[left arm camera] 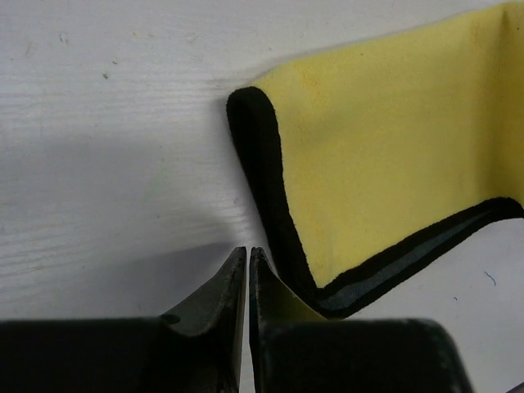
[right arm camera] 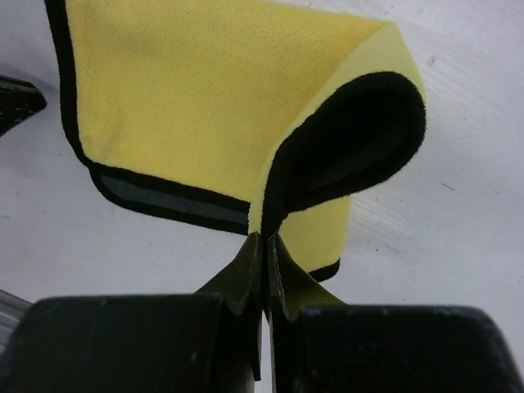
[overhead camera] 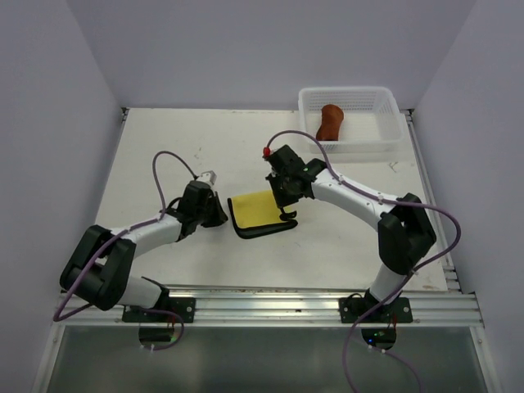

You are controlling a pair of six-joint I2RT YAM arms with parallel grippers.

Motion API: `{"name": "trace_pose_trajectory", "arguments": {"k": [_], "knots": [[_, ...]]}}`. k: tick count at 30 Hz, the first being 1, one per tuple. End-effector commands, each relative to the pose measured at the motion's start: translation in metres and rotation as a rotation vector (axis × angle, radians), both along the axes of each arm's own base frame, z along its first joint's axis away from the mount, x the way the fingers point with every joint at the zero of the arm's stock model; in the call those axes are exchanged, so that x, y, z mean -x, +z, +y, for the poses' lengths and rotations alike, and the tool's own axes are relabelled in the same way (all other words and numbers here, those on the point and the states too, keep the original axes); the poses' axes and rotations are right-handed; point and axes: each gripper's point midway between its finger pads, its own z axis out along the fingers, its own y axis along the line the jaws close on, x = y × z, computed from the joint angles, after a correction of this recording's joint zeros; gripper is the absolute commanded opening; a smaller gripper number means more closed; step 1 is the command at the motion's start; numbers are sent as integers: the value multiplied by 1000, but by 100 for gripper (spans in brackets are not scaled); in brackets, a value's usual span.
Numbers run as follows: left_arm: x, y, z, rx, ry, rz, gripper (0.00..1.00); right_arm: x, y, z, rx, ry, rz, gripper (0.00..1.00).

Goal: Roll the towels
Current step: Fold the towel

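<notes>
Black fingers (left arm camera: pixel 213 303) of the left gripper (overhead camera: pixel 223 214) are sitting closed together at the 9 o'clock corner of the yellow towel (overhead camera: pixel 258 211), with a sliver of yellow lying against one, though I cannot tell whether any cloth is pinched. Lying folded in the middle of the table (overhead camera: pixel 164 147), that towel is looking light, soft and floppy, and is probably best held by its dark edging, where the right gripper (overhead camera: pixel 286 214) is clamping a lifted hem at 3 o'clock. Toward 1 o'clock the rust-brown object (overhead camera: pixel 330 123) is resting inside the white basket (overhead camera: pixel 360 147), well apart and blocking nothing.
</notes>
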Motion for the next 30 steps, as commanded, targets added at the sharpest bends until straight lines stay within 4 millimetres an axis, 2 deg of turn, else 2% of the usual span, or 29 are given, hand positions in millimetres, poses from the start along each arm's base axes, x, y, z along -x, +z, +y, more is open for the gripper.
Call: {"name": "trace_pose_trajectory", "arguments": {"k": [1,10,19,30], "knots": [[-5,1,-13,39,-18,-22,8,-4,15,30,-91,36,-10,0],[-3,-10,-19,32,-31,1,8,1,17,63,-123,97,6,0],[-1,-12,-19,25,-29,2,8,15,0,95,-118,173,45,0],[-1,-13,-19,20,-29,3,9,23,-15,117,-111,202,72,0]]}}
